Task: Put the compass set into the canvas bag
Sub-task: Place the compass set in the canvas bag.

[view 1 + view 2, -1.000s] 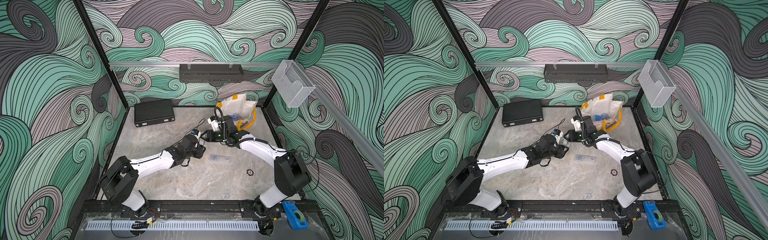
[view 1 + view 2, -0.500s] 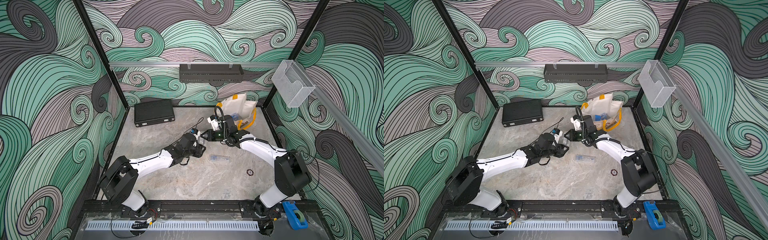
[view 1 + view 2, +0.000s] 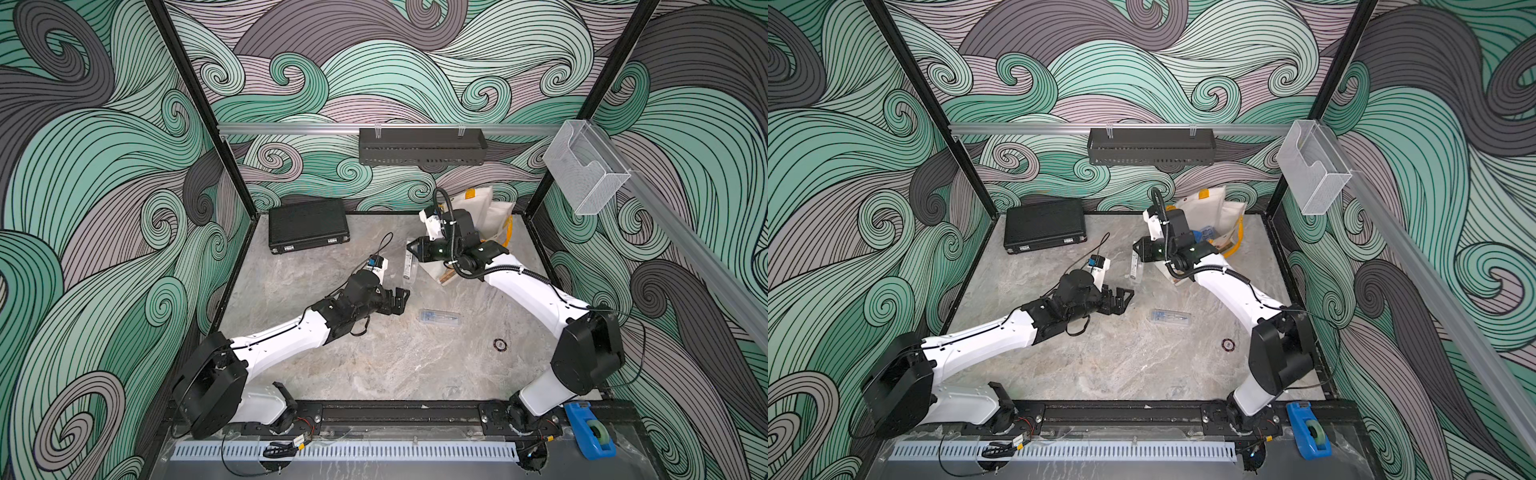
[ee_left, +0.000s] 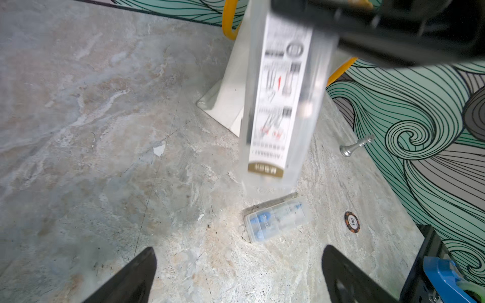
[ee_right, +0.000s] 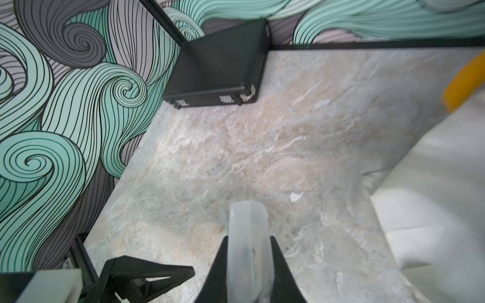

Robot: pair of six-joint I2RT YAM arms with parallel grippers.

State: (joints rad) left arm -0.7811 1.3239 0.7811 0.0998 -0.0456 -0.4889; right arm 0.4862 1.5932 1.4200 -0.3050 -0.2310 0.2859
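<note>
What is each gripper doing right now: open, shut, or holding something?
Left gripper: open, empty.
Right gripper: shut on the compass set.

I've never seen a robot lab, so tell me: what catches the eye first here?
The right gripper holds a clear plastic case that hangs down over the marble table, beside the canvas bag at the back. The left gripper stands open close by, and a black briefcase lies in the far corner.

Clear compass set [image 3: 409, 268] near canvas bag [image 3: 495, 215]
</note>
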